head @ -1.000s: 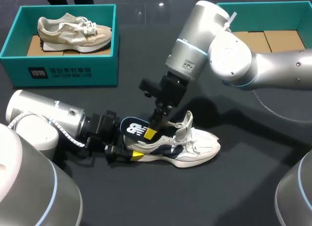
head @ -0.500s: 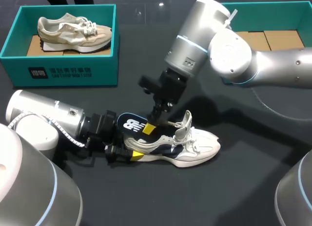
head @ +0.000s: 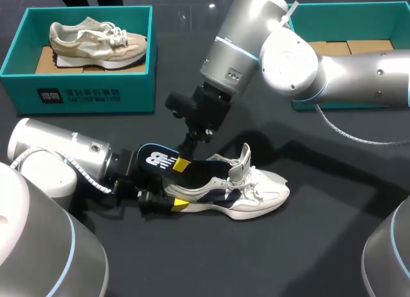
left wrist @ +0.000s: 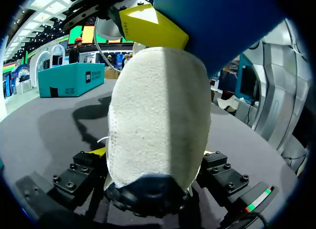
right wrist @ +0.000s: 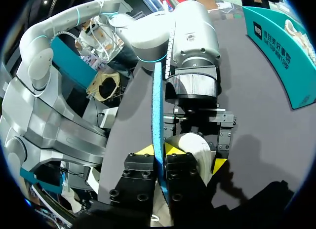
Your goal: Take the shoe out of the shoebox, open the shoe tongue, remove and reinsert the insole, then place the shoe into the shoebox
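A white and navy shoe (head: 246,193) lies on its sole on the dark table, toe to the right. My left gripper (head: 168,198) is shut on its heel, one finger on each side; in the left wrist view the heel (left wrist: 158,115) fills the space between that gripper's (left wrist: 155,157) fingers. A dark blue insole (head: 157,159) sticks out of the shoe over the heel, tilted upward. My right gripper (head: 182,164) is shut on it from above. In the right wrist view the insole's edge (right wrist: 157,100) runs between the right gripper's (right wrist: 159,151) yellow tips, with the shoe (right wrist: 195,147) just ahead.
A teal shoebox (head: 83,95) at the back left holds a beige shoe (head: 96,34). A second teal shoebox (head: 359,9) with cardboard inserts stands at the back right, behind my right arm. Bare table lies in front of the shoe.
My right gripper has closed on the insole and moved left and up, drawing it further out over the heel. The left gripper and the shoe have stayed put.
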Robot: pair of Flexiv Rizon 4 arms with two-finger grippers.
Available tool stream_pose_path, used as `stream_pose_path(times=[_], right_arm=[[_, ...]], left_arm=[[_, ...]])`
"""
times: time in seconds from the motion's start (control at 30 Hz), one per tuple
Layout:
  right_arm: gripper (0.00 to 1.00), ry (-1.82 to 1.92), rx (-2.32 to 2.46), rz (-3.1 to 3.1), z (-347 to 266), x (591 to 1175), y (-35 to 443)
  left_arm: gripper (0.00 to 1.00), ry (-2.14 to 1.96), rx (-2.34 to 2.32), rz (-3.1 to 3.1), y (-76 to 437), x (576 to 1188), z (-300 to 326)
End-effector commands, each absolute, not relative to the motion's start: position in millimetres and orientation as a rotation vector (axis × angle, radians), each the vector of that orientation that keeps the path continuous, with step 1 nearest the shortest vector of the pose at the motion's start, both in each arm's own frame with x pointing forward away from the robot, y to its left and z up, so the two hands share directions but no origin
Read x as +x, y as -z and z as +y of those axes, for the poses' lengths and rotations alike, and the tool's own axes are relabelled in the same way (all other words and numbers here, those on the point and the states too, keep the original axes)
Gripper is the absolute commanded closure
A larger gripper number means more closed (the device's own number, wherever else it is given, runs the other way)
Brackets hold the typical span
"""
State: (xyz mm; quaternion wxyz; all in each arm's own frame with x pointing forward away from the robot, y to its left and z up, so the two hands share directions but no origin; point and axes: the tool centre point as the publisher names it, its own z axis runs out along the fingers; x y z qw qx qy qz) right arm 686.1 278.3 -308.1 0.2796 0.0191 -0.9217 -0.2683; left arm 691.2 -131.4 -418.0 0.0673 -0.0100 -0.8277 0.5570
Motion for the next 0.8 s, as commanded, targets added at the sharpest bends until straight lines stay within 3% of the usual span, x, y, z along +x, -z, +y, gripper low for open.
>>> stream_pose_path(times=[0.03,0.2,0.4,0.8], right_arm=[[1.0,0.718,0.052,-2.472,280.0,686.3,308.5],[1.0,0.861,0.032,-2.45,284.5,689.1,290.1],[1.0,1.0,0.007,-2.388,282.5,680.5,225.2],[1.0,1.0,0.007,-2.388,282.5,680.5,225.2]], left_arm=[[1.0,-1.674,-0.03,-2.496,419.7,692.5,-131.4],[1.0,-1.674,-0.03,-2.496,419.7,692.5,-131.4],[1.0,-1.674,-0.03,-2.496,419.7,692.5,-131.4],[1.0,-1.674,-0.03,-2.496,419.7,692.5,-131.4]])
